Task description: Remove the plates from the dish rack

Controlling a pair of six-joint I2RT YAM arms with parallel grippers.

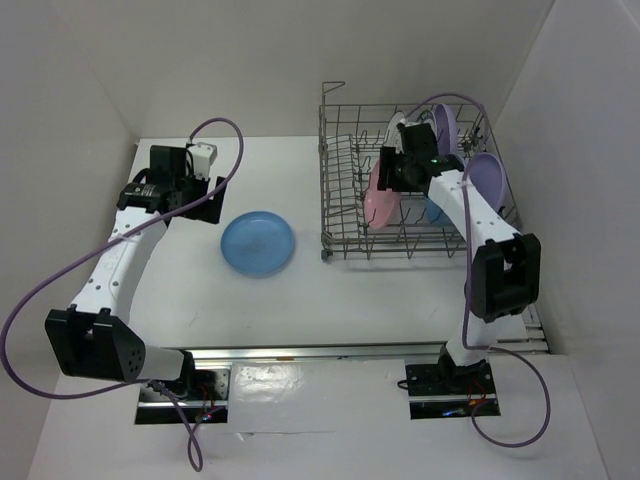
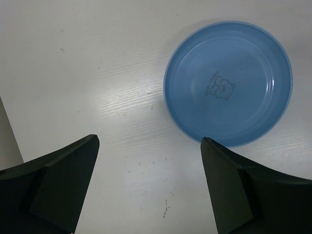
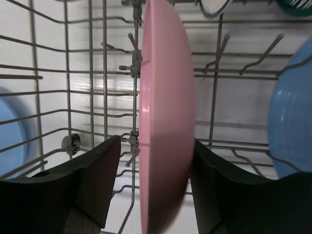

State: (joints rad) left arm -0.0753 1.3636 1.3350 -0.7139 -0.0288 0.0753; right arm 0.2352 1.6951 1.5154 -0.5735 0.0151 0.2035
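The grey wire dish rack (image 1: 345, 165) stands at the back right. In it stand on edge a pink plate (image 1: 381, 200), a white plate (image 1: 397, 130), two lilac plates (image 1: 445, 125) (image 1: 487, 178) and a blue one (image 1: 435, 212). My right gripper (image 1: 388, 172) is inside the rack. In the right wrist view it (image 3: 156, 140) is open, its jaws on either side of the pink plate (image 3: 165, 87); the left finger (image 3: 97, 170) stands apart from it, the right finger is at its face. Another blue plate (image 1: 257, 243) lies flat on the table. My left gripper (image 2: 149, 138) is open and empty, just left of this plate (image 2: 228, 83).
The rack's wires and tines (image 3: 68, 73) crowd close round the right gripper. A blue plate (image 3: 295, 122) stands in the rack just to its right. White walls enclose the table (image 1: 300, 290) on the left, back and right.
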